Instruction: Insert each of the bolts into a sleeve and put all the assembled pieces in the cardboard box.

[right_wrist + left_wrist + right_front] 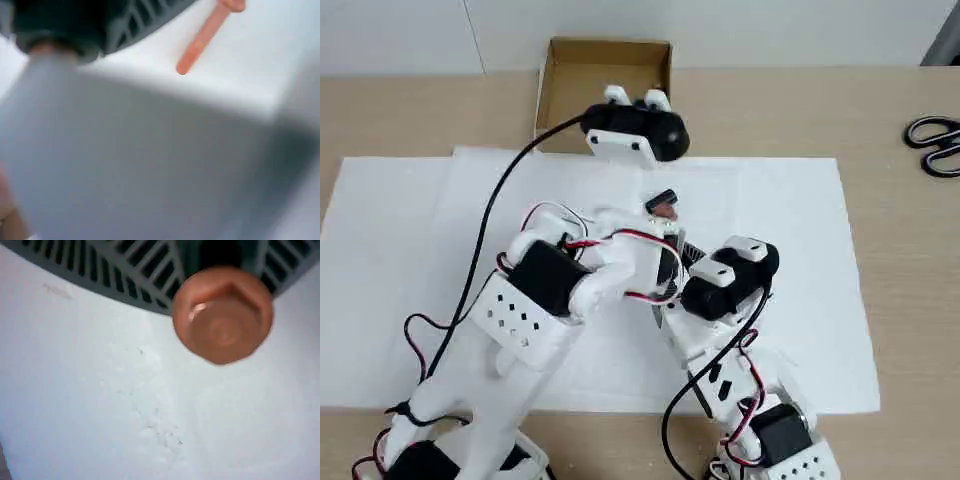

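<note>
An orange bolt's hexagonal head faces the left wrist camera from very close. It is held between the left gripper's dark grey ribbed fingers over white paper. In the right wrist view a loose orange bolt lies on the paper beyond a dark ribbed gripper finger, and a blurred white part covers the foreground. From above, a small dark piece with an orange bolt sits below the cardboard box. Ribbed grey gripper fingers show where the lower-left arm and the lower-right arm meet; their wrists cover what lies beneath.
A white paper sheet covers most of the wooden table. A black camera housing hangs at the box's near edge, and its cable trails to the lower left. Scissors lie at the far right. There is bare paper on the left and right.
</note>
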Controlling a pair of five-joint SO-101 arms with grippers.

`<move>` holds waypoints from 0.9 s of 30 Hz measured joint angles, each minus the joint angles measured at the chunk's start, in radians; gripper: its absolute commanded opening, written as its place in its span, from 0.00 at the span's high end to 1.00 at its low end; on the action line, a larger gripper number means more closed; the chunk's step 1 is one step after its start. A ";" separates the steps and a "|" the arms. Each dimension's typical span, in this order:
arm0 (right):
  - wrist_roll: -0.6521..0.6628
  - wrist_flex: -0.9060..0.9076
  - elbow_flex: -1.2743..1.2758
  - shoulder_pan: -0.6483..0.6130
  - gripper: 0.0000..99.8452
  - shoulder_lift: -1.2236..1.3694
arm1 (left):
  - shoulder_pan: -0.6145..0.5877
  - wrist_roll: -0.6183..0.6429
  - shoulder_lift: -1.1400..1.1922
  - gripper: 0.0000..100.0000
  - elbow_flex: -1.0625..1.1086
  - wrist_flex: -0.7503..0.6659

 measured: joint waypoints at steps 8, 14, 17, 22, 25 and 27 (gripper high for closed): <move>0.023 0.000 0.000 0.000 1.00 0.000 | 0.000 0.000 0.006 1.00 0.000 0.014; 0.058 0.000 0.000 -0.002 1.00 0.000 | 0.000 0.015 0.002 1.00 -0.018 0.071; 0.064 0.002 0.000 -0.003 1.00 0.000 | 0.000 0.015 0.002 1.00 -0.020 0.083; 0.077 0.002 0.000 -0.003 1.00 0.000 | 0.000 0.015 0.000 1.00 -0.021 0.100; 0.078 0.002 -0.011 -0.003 1.00 0.002 | 0.000 0.015 -0.002 1.00 -0.023 0.100; 0.080 0.002 -0.012 -0.003 1.00 0.002 | 0.000 0.015 -0.002 0.98 -0.023 0.100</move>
